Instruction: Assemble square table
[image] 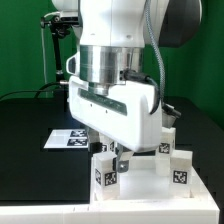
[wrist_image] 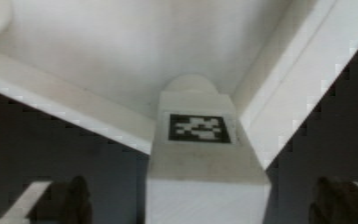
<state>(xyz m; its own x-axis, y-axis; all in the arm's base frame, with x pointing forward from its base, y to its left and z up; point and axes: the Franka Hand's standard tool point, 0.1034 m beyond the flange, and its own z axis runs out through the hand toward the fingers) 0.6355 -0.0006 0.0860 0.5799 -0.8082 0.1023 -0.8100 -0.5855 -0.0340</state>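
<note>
The white square table top (image: pixel 150 188) lies at the front of the exterior view with tagged white legs standing on it: one at the front left (image: pixel 106 174), one at the front right (image: pixel 179 166), and one behind each of them. My gripper (image: pixel 121 160) hangs low over the top, just beside the front-left leg. In the wrist view a white leg with a tag (wrist_image: pixel 199 128) stands at a corner of the top's raised rim (wrist_image: pixel 78 88). It sits between my gripper's (wrist_image: pixel 202 205) dark fingers (wrist_image: pixel 62 202) with a gap on each side. The jaws are open.
The marker board (image: pixel 68 138) lies flat on the black table at the exterior view's left, behind the table top. A dark stand (image: pixel 47 55) rises at the back left. The arm's large white body (image: pixel 115 70) hides the middle of the scene.
</note>
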